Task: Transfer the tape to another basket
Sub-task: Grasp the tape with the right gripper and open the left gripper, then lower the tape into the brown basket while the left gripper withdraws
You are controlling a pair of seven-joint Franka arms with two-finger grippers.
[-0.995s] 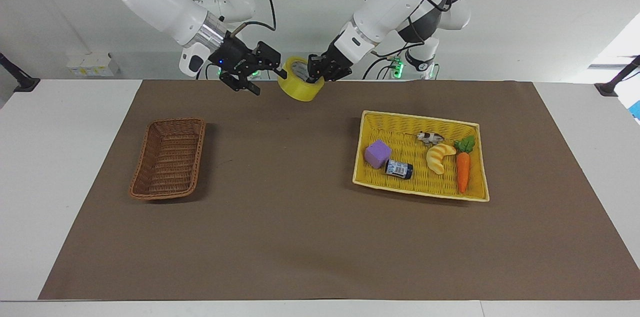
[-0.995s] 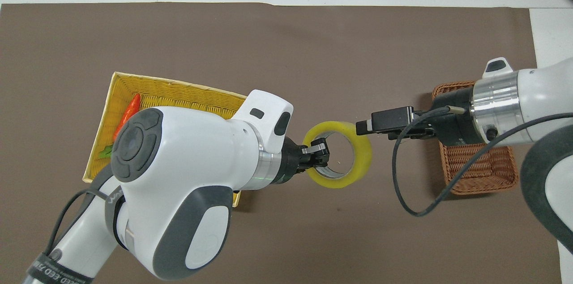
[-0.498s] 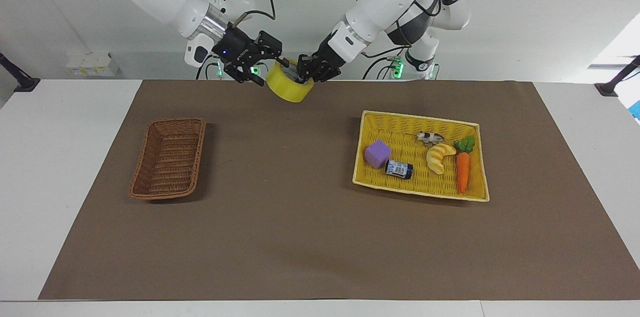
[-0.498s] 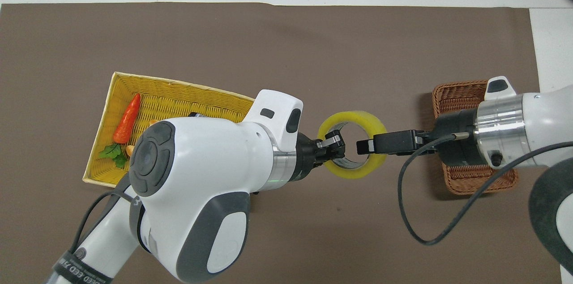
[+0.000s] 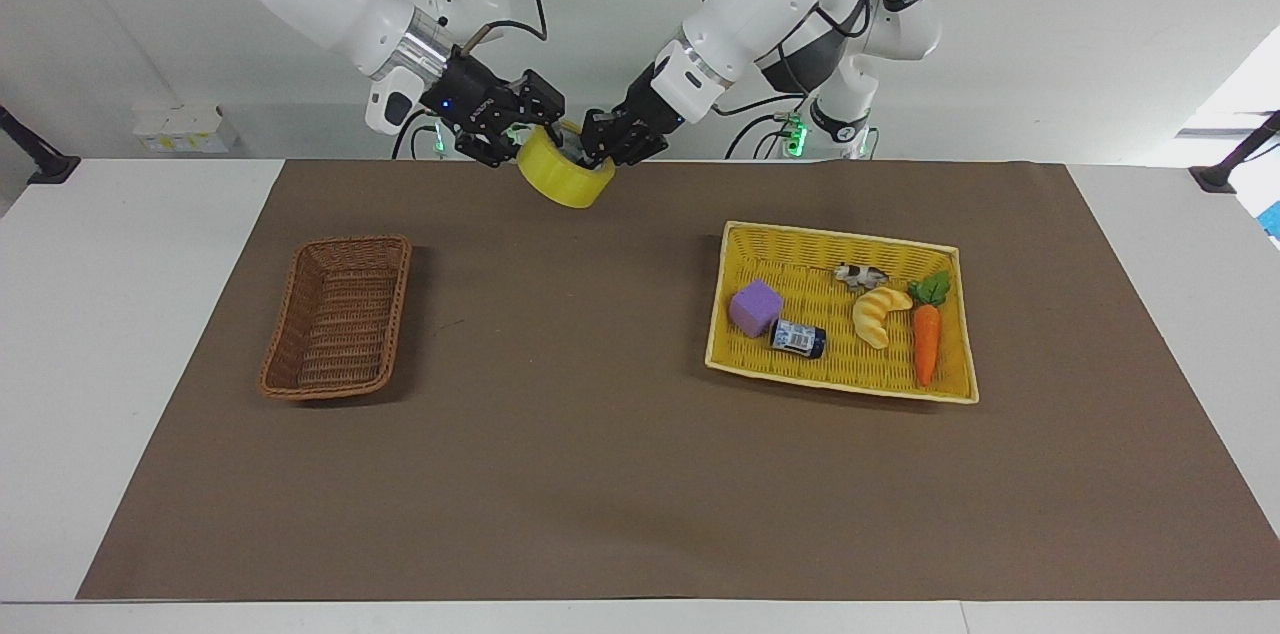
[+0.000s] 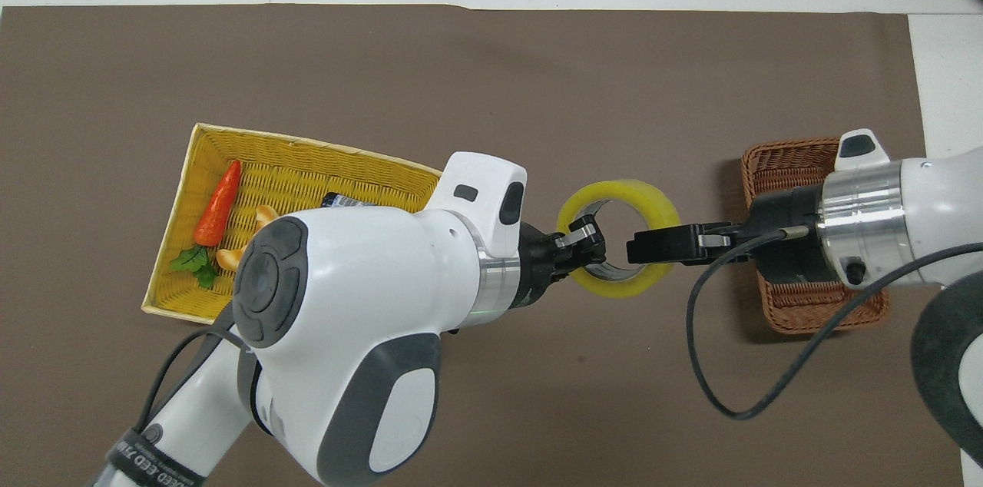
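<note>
Yellowish translucent packing tape (image 5: 565,178), a wide ring with a white core, hangs in the air between both arms, above the brown mat's middle. The left gripper (image 5: 604,140) is closed on the ring's wall on one side. The right gripper (image 5: 523,120) has its fingers at the opposite wall, but whether they have clamped yet I cannot tell. This looks like a handover. To do it well, the right gripper should bite squarely across the wall, one finger inside the core, before the left lets go; releasing early would drop the roll. The narrow dark brown wicker basket (image 5: 338,316) sits empty toward the right arm's end of the desk, well apart from the flat yellow woven tray (image 5: 962,326).
</note>
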